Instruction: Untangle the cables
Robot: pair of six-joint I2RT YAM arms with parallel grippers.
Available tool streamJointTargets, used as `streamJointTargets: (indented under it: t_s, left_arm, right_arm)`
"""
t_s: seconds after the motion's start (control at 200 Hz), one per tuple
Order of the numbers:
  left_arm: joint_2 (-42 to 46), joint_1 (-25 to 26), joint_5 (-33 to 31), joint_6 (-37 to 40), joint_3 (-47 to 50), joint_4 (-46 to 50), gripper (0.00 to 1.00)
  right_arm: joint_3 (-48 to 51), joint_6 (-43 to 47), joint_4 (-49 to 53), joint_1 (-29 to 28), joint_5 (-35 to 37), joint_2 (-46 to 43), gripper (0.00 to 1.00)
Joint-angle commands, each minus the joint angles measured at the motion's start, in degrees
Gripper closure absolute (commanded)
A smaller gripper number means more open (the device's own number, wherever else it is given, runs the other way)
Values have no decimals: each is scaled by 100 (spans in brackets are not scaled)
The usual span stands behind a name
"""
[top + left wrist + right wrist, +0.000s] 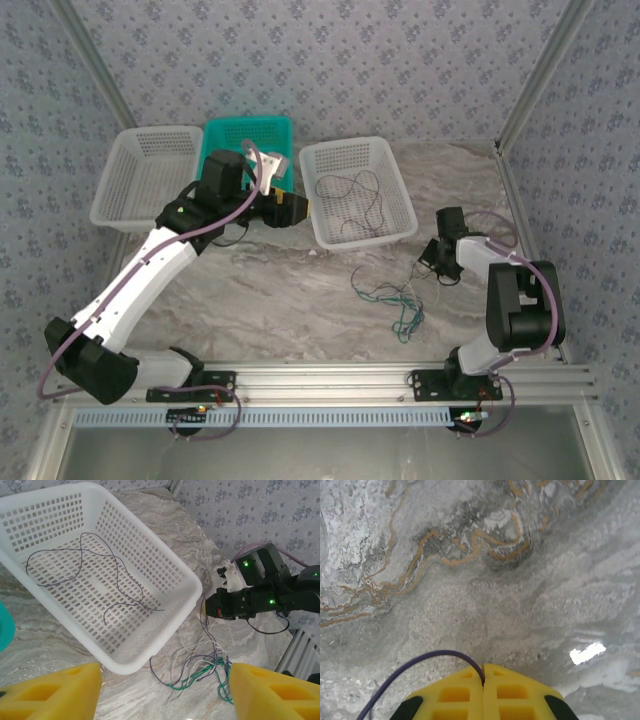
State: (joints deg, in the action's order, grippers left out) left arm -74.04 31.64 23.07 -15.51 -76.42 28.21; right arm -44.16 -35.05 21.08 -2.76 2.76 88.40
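While a single dark purple cable [352, 195] is lying loose on the floor of the right-hand white basket [400, 215], the rest of the cables [395, 300] are sitting as a tangle of purple, green and cream strands on the marble worktop [280, 290], just in front of that basket's near corner. In the top view the tangle's long axis is running diagonally, from beside the basket down toward the near edge, with loose ends trailing off to the robot's right.

Those ends are reaching the right end effector [432, 262], which is resting low just beside the tangle on its right. Its wrist view shows the yellow fingers pressed together and pinching a purple strand [435, 653] that is arching away over the stone.

The left end effector [160, 695] is hovering with its fingers spread wide and nothing between them, above the basket's left side and well apart from the tangle, which is lying ahead of it and to its right. The right arm is clearly the nearer one. Drawing the pinched strand rightward, away from the knot, looks like the move in hand.
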Motion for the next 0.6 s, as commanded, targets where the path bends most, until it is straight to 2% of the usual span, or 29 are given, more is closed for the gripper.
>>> streamJointTargets:
  t_s: [0.0,0.135,0.205,0.295,0.405,0.495,0.595]
  left_arm:
    - [89,41,-79,89,39,-126,26]
    - [151,40,-48,125,139,-280,7]
    - [162,44,52,133,214,-461,5]
    - [129,40,253,138,283,-703,4]
    - [14,105,529,47,338,-1050,4]
    - [-117,263,898,-96,404,-1464,4]
    - [-341,675,1211,-190,503,-2035,4]
  right_arm:
    - [66,-55,123,-18,107,-352,100]
    - [17,-199,162,-54,312,-1813,100]
    - [-147,-147,71,-113,150,-2566,100]
    - [-462,458,-157,-304,-452,-3169,100]
    - [-858,979,-371,-722,-1044,-3463,100]
    - [-1208,1071,-309,-1105,-1144,-3411,100]
    - [-1539,949,-228,-1464,-1121,-3221,100]
